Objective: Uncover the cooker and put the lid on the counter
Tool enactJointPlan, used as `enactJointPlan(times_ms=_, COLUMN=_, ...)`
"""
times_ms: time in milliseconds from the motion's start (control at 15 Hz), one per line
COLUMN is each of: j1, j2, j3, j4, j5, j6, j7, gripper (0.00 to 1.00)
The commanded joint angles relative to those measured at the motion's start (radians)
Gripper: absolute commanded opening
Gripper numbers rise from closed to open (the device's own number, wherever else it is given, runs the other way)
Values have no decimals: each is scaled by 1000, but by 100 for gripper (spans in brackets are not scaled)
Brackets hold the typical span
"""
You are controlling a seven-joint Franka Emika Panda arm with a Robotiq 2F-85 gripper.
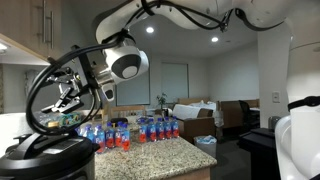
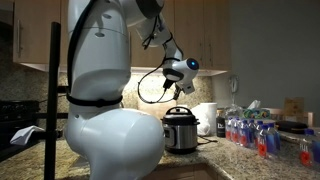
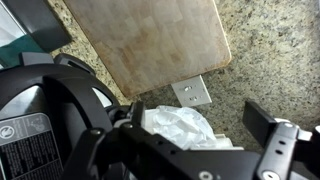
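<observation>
Hand, jaws apart, clear of lid on cooker.

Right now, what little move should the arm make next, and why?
Probably shift the open end effector sideways until it is over the lid, which sits on the cooker. In the wrist view the lid lies off to one side of the jaws and crumpled white paper shows between them, so lowering here would likely miss the lid's handle.
</observation>
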Motion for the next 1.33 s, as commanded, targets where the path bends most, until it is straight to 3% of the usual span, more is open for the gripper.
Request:
enactJointPlan(times_ms=0, j1=-2, j2=-38, j3=17, j4=-40, j5=17, j6=42, j7=72, gripper=100)
enactJointPlan(times_ms=467, j1=9, j2=-36, j3=40, j4=-45, j5=6, j6=168, j7=216, gripper=100)
enactJointPlan(times_ms=600, j1=4, j2=-34, j3=33, j4=-33, j5=18, j6=133, j7=107, gripper=100)
enactJointPlan(times_ms=667, j1=3, j2=-3, j3=37, j4=-12, j5=-6, j6=142, j7=163, gripper=100)
enactJointPlan(times_ms=1267, j1=4, j2=-3, j3=43, j4=-29, j5=-68, j6=218, j7=206, gripper=100)
